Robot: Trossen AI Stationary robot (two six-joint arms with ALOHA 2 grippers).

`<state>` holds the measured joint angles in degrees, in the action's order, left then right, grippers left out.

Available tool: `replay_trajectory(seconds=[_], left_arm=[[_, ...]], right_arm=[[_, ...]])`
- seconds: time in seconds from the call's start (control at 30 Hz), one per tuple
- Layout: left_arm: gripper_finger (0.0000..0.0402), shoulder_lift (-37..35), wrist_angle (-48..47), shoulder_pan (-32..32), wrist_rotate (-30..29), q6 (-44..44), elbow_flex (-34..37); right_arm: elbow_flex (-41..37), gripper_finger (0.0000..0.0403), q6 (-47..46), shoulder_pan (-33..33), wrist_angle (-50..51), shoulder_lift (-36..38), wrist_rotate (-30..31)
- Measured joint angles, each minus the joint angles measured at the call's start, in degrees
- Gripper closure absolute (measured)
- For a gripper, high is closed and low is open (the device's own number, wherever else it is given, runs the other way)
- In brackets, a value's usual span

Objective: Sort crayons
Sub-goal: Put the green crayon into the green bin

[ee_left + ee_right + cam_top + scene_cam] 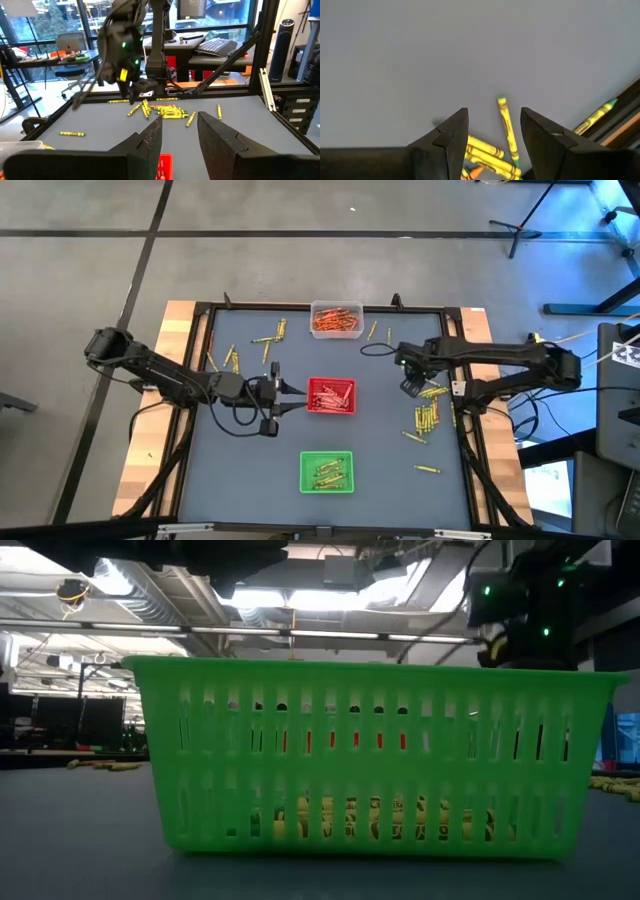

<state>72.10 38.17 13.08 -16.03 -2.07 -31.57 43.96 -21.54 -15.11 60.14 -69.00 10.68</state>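
Two dark, nearly black robot arms are built from slim tubular segments joined by rounded, bulkier joints. The left arm (165, 375) has a knobby shoulder joint and a black cable looping loosely under its wrist. The right arm (500, 365) carries a small white patch at its base and a thin dark cable curling from its wrist. Seen from the left wrist camera, the right arm's wrist housing shows small green indicator lights and a yellow mark. Each arm ends in two matte black fingers (220, 142), wedge-shaped, thick at the base and tapering to blunt angled tips, with flat inner faces.
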Motion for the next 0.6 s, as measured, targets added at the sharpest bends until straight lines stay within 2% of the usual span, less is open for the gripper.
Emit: replay_trajectory(seconds=[0.37, 0.6], left_arm=[[0.0292, 0.0, 0.0, 0.0, 0.0, -0.6, 0.0], [0.0292, 0.0, 0.0, 0.0, 0.0, -0.6, 0.0]], right_arm=[[-0.6, 0.0226, 8.9, -6.4, 0.1, -14.6, -0.8], [-0.6, 0.0226, 12.8, -9.8, -0.9, -21.1, -0.7]])
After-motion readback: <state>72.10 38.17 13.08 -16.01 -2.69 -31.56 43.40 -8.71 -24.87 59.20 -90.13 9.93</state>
